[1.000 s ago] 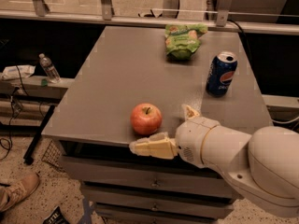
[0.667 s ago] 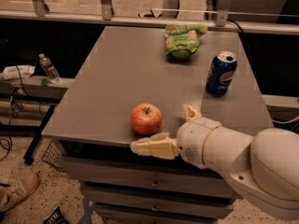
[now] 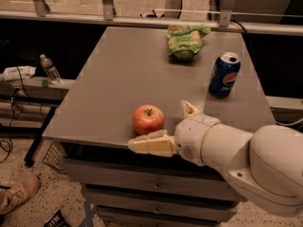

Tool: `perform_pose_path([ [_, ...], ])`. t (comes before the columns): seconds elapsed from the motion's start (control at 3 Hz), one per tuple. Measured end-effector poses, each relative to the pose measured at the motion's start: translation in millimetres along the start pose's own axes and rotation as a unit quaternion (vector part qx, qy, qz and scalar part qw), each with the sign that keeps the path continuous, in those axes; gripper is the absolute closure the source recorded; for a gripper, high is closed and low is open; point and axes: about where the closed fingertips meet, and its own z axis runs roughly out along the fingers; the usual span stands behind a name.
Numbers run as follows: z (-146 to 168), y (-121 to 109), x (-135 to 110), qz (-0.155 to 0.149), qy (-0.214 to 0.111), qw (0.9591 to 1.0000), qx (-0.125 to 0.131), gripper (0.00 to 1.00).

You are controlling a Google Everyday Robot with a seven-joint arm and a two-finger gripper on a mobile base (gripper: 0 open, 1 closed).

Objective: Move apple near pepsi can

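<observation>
Water bottle (image 3: 49,69) of clear plastic stands on a low ledge, well off to the left of the gripper (image 3: 158,125) and beyond the grey table (image 3: 104,84). The apple (image 3: 148,119) sits stem-up near the table's front edge, in the gap between the gripper's two spread fingers. One pale finger (image 3: 149,145) lies close under it and the other (image 3: 189,109) is to its right. The jaws are wide apart and grip nothing. Behind the gripper, near the far edge, lies a green snack bag (image 3: 185,41). Further right, well apart from the gripper, the pepsi can (image 3: 224,75) stands upright.
</observation>
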Motion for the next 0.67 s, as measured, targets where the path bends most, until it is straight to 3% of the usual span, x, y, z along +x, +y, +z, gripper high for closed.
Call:
perform_pose_path([
  [0.67, 18.5, 8.7, -7.3, -0.011, 0.002, 0.9996, -0.025, 0.00],
])
